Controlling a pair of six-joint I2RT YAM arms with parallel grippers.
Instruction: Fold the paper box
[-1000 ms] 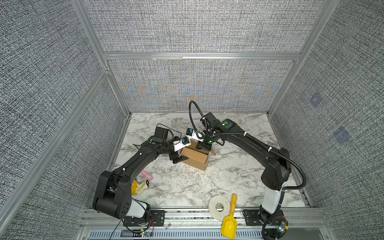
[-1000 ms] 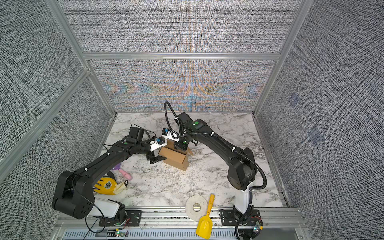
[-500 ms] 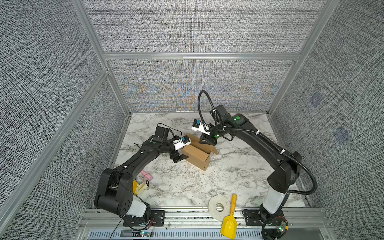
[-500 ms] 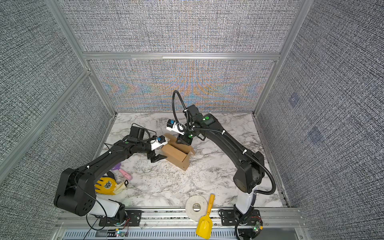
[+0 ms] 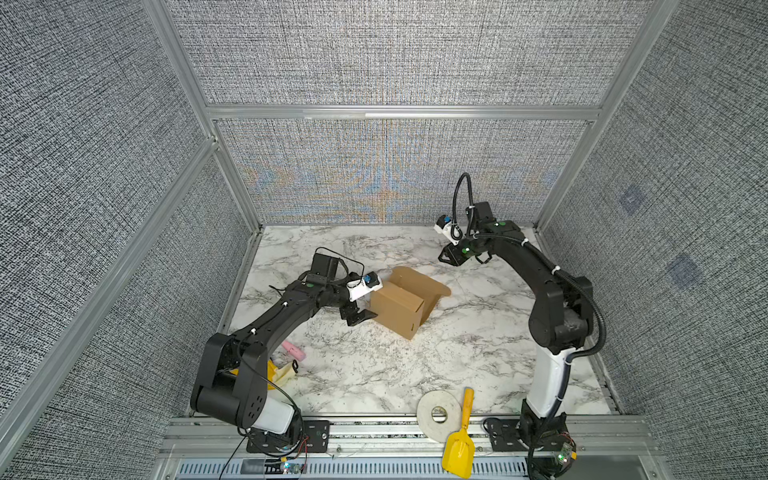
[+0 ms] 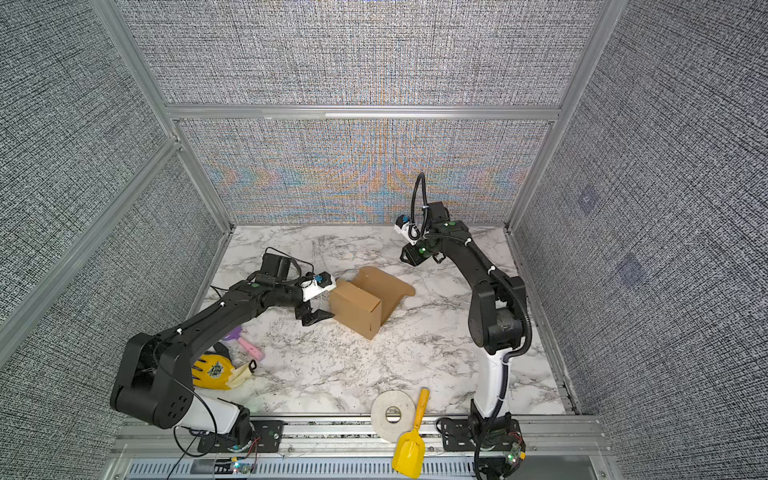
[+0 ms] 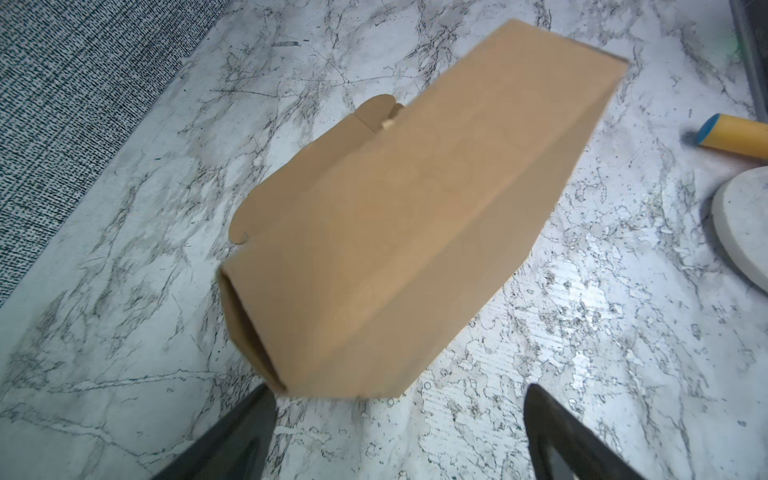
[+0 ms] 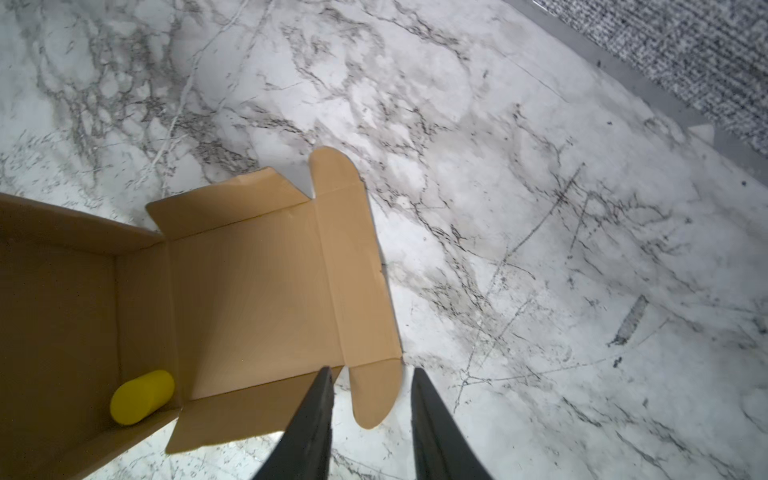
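White marble-look tabletop (image 5: 374, 374) w/ grey veins, scratched & scuffed in places. 3 grey woven-fabric walls (image 5: 386, 166) in an aluminium frame close it at the back & both sides. A metal rail (image 5: 374, 428) runs along the front edge, w/ both arm bases bolted to it.

The paper box (image 5: 401, 309) sits about mid-table, a bit left of centre. Its body is folded up. The lid is swung open & lies back on the marble toward the rear right, w/ rounded tabs at its corners. The right wrist view looks into the box (image 8: 249, 291); a small yellow cylinder (image 8: 141, 397) lies in 1 corner.

The left gripper (image 5: 360, 316) is well above the marble at the box's left end, jaws spread wide, nothing clamped. In the left wrist view the box (image 7: 415, 232) ends just ahead of the 2 fingers (image 7: 249, 419). 1 tip is at or very near a box corner; contact can't be told. The right gripper (image 5: 444, 257) is raised toward the rear right, well apart from the box. Its jaws are parted w/ a narrow gap and empty, seen in the right wrist view.

Edges: a white tape roll (image 5: 439, 415) & a yellow scoop (image 5: 459, 449) lie at the front, partly over the rail. A pink item (image 5: 294, 351), a purple item (image 6: 235, 332) & a yellow glove-like item (image 6: 216, 370) cluster front left by the left arm's base.

Open room: a wide marble stretch btwn box & tape roll, a strip btwn box & right arm, plus the rear strip along the back wall.
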